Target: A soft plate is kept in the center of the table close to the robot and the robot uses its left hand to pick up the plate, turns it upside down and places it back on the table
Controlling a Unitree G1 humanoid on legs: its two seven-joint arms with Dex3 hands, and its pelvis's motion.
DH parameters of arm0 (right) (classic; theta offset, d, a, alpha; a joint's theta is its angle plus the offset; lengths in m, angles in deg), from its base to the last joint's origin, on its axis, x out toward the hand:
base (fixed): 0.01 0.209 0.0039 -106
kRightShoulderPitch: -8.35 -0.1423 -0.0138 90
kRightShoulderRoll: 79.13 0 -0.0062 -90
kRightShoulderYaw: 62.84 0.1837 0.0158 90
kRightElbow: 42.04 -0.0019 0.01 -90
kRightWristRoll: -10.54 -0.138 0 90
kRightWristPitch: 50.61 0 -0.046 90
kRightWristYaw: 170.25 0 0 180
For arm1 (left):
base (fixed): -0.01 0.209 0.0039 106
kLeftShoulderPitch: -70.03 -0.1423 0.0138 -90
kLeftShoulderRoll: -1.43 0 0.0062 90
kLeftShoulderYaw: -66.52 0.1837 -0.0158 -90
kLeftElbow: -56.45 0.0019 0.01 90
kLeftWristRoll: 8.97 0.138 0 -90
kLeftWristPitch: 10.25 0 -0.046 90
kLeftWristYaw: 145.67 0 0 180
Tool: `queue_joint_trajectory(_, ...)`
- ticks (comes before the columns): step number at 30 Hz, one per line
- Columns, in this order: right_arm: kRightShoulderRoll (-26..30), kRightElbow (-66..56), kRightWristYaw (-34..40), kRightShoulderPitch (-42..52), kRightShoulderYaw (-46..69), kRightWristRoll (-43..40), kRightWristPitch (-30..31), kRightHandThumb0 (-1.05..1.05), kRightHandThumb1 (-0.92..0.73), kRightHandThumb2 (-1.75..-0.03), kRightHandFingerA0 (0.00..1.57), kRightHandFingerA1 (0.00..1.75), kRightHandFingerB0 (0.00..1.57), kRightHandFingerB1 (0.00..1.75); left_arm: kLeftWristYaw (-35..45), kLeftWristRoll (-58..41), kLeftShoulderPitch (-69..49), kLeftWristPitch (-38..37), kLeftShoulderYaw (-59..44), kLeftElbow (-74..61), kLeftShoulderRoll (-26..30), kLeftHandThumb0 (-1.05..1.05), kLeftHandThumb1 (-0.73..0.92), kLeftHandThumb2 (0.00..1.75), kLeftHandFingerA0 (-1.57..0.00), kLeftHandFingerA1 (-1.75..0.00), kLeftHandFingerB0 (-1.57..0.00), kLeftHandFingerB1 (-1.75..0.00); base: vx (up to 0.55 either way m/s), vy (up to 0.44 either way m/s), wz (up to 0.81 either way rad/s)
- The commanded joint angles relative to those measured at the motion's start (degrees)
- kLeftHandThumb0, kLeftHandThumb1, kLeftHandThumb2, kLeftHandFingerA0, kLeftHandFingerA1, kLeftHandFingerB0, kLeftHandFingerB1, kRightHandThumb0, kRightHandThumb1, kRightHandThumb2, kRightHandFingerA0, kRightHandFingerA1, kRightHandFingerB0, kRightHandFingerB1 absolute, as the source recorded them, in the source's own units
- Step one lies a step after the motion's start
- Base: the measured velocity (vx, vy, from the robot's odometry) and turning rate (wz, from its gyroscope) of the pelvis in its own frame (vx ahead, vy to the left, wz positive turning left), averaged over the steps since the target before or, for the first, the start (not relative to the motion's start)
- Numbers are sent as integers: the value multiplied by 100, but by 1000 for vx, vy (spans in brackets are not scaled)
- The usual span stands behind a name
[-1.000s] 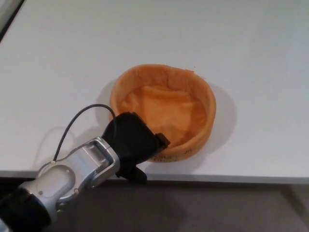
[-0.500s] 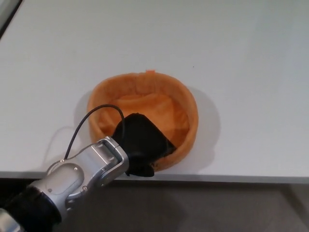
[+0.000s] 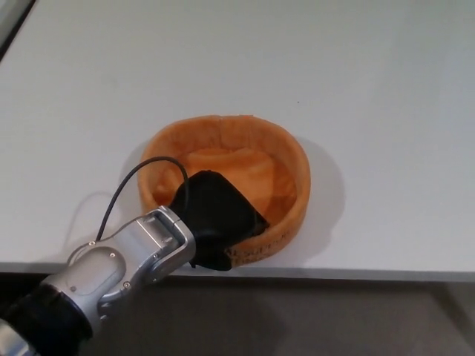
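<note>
An orange soft plate [image 3: 260, 159], shaped like a shallow round bowl with a raised rim, sits opening up near the front edge of the white table [image 3: 237, 59]. My left hand [image 3: 215, 215] comes in from the lower left and is shut on the plate's near rim, covering its front-left part. The silver forearm [image 3: 126, 263] with a black cable loop trails behind it. My right hand is out of sight.
The table's front edge [image 3: 356, 273] runs just below the plate, with dark floor beneath. A dark strip shows at the table's far left corner [image 3: 11, 22].
The plate shifted left a second ago, then tipped slightly back right; its near rim now shows more. My left hand has pushed over the rim and stays clamped on it.
</note>
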Motion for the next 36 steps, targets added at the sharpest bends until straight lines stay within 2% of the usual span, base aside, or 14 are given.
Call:
queue_joint_trajectory(1,74,-14,-16,10,32,-53,103,-82,-91,-68,47,41,37,34,211,-308,-37,-5,-219,-101,-117,-47,40,85,-122,-141,-101,-125,0,0,0)
queue_joint_trajectory(10,88,-139,-16,65,36,-34,222,-80,-92,-68,47,40,35,32,814,-1352,-291,62,-775,-758,-812,-50,45,87,-118,-141,-96,-124,0,0,0)
queue_joint_trajectory(11,82,-146,-23,67,36,-51,244,-80,-91,-68,48,40,35,32,978,-1510,-301,109,-828,-864,-887,-42,63,61,-86,-174,-79,-154,0,0,0)
queue_joint_trajectory(18,45,-94,-85,-1,53,-189,347,-79,-89,-67,47,41,34,32,2003,-2668,-387,747,-1284,-1646,-1548,-39,59,58,-93,-175,-80,-171,0,0,0)
queue_joint_trajectory(19,49,-61,-59,-9,53,-132,286,-79,-89,-67,47,41,34,32,2251,-3071,-431,1038,-1430,-1760,-1748,-37,39,85,-123,-140,-110,-132,0,0,0)
queue_joint_trajectory(20,46,-83,-42,2,50,-116,293,-79,-89,-68,47,41,34,32,2349,-3232,-446,1146,-1498,-1802,-1830,-32,60,57,-95,-175,-80,-171,0,0,0)
queue_joint_trajectory(21,41,-114,-23,17,46,-103,311,-79,-89,-68,47,41,34,32,2437,-3377,-456,1240,-1563,-1837,-1905,-32,60,57,-95,-175,-80,-171,0,0,0)
queue_joint_trajectory(22,30,-74,25,6,50,-51,265,-78,-90,-68,48,40,34,32,2526,-3769,-461,1438,-1745,-1890,-2117,-33,61,58,-95,-175,-83,-166,0,0,0)
queue_joint_trajectory(23,20,-72,52,5,54,-43,289,-78,-90,-67,47,40,35,32,2578,-4042,-471,1575,-1888,-1928,-2283,-37,42,87,-124,-140,-112,-132,0,0,0)
queue_joint_trajectory(24,13,-93,62,11,55,-60,345,-78,-90,-67,47,40,35,32,2596,-4191,-480,1646,-1972,-1948,-2381,-37,42,87,-124,-140,-112,-132,0,0,0)
queue_joint_trajectory(25,14,-144,96,24,51,-47,432,-80,-89,-68,47,40,35,32,2655,-4432,-481,1845,-2110,-1995,-2541,-37,64,59,-93,-175,-81,-174,0,0,0)
queue_joint_trajectory(29,19,-330,149,63,36,-90,760,-79,-89,-68,47,42,35,32,2690,-4996,-482,2578,-2564,-2162,-3075,-41,64,60,-96,-175,-78,-175,0,0,0)
queue_joint_trajectory(31,29,-328,138,81,18,-53,736,-80,-88,-67,45,42,33,32,2549,-6043,-560,3226,-3219,-2277,-3762,-38,59,58,-92,-175,-77,-175,0,0,0)
queue_joint_trajectory(36,37,-279,183,62,7,37,662,-81,-88,-68,46,41,35,31,2227,-7006,-479,3635,-3985,-2329,-4416,-45,59,58,-98,-175,-76,-175,0,0,0)
